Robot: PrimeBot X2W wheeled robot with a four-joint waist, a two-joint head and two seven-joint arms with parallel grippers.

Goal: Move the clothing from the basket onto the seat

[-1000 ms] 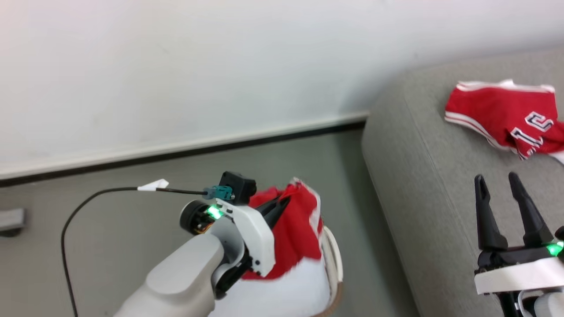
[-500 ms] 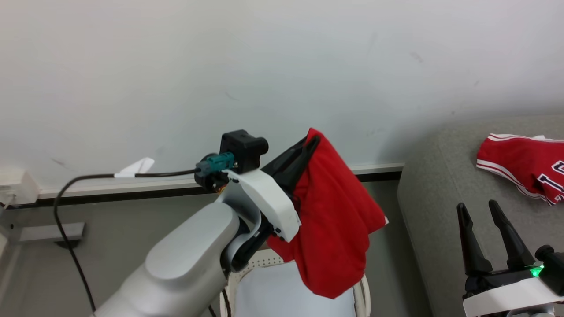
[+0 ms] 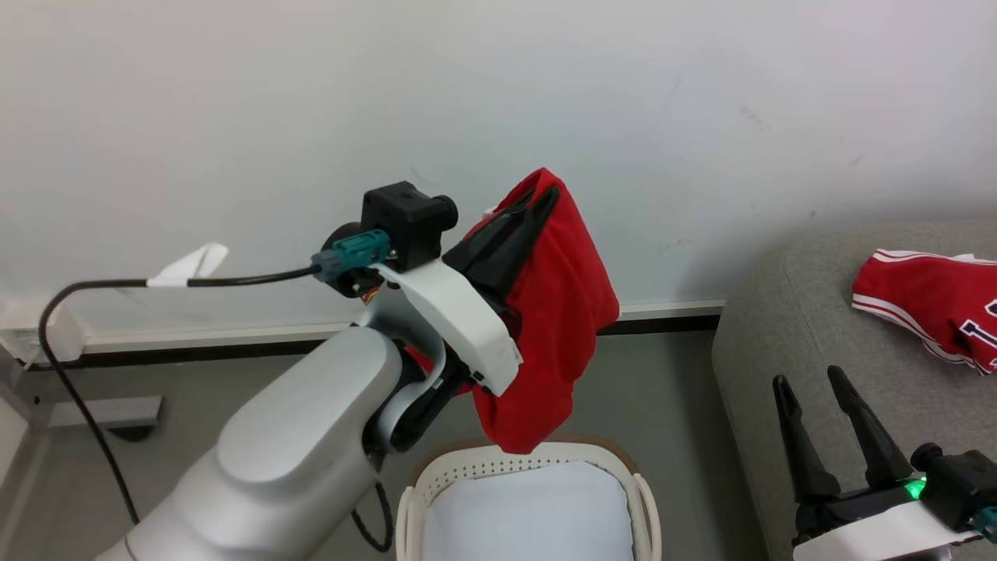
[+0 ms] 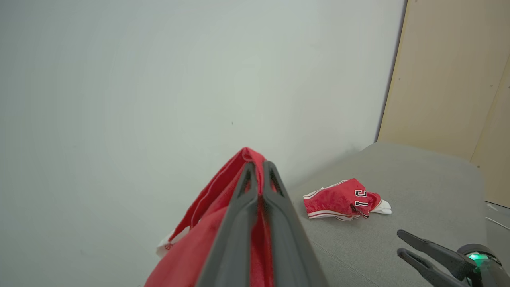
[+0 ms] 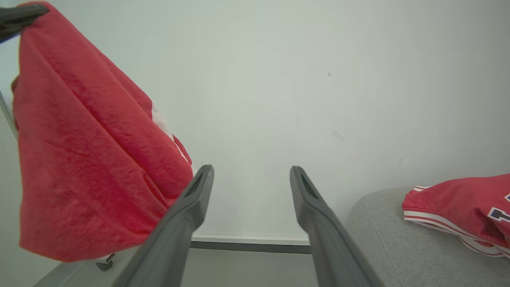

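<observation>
Low in front, basket [image 3: 483, 466]: on floor, white lining [image 3: 530, 514] showing.
Right gripper [image 3: 808, 378]: fingers spread, empty, over sofa edge.
Left gripper [image 3: 545, 195]: fingers pinched together on red garment [image 3: 561, 312], which hangs above basket.
Sofa [image 3: 779, 327]: other red garment [image 3: 919, 300] lying on it, far right.

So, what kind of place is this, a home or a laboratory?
Probably a living-room corner, perhaps staged for testing: a grey sofa with a red garment on it, a laundry basket on the floor, and a plain white wall.
</observation>
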